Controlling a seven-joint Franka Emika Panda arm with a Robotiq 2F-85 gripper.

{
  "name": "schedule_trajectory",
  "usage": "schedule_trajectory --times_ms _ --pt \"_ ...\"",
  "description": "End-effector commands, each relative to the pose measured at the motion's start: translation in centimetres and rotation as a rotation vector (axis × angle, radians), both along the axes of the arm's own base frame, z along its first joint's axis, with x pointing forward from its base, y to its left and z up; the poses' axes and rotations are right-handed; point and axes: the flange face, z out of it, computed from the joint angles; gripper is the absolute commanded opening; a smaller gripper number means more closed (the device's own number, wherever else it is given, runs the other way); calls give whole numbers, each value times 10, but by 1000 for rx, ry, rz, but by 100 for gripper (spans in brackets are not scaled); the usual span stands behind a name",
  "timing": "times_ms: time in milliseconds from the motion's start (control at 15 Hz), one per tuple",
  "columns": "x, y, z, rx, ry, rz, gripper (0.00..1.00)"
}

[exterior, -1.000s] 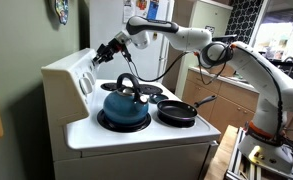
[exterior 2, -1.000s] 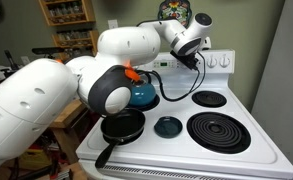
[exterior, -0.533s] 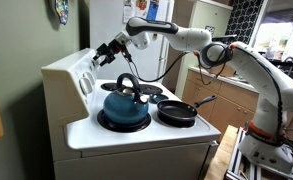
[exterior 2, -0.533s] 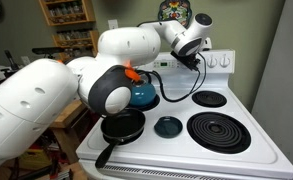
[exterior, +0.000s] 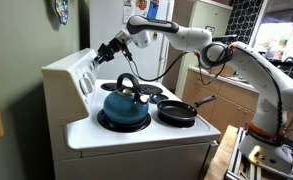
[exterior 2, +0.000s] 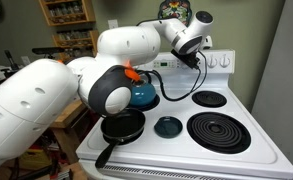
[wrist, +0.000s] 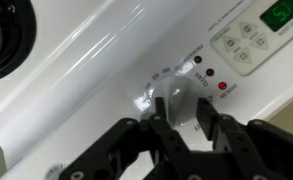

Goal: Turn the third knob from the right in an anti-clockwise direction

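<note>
The white stove knob sits on the stove's back panel, below the printed dial marks. My gripper has one black finger on each side of the knob and is closing on it. In both exterior views the gripper presses up to the back panel and hides the knob. Two more white knobs show to its right on the panel.
A blue kettle and a black frying pan stand on the stove's burners. Three red indicator lights and a keypad with a green display lie beside the knob. A coil burner is bare.
</note>
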Motion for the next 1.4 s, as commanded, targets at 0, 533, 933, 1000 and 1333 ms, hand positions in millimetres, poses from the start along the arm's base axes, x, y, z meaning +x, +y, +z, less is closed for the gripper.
schedule_trajectory --times_ms 0,533,933,1000,1333 --pt "0 -2 -4 -23 42 -10 23" --pt "-3 1 -5 -73 31 28 4" --pt "-10 12 -4 -208 -27 106 4" --pt "-12 14 -1 -240 -46 125 4" --pt "-18 28 3 -369 -137 205 4"
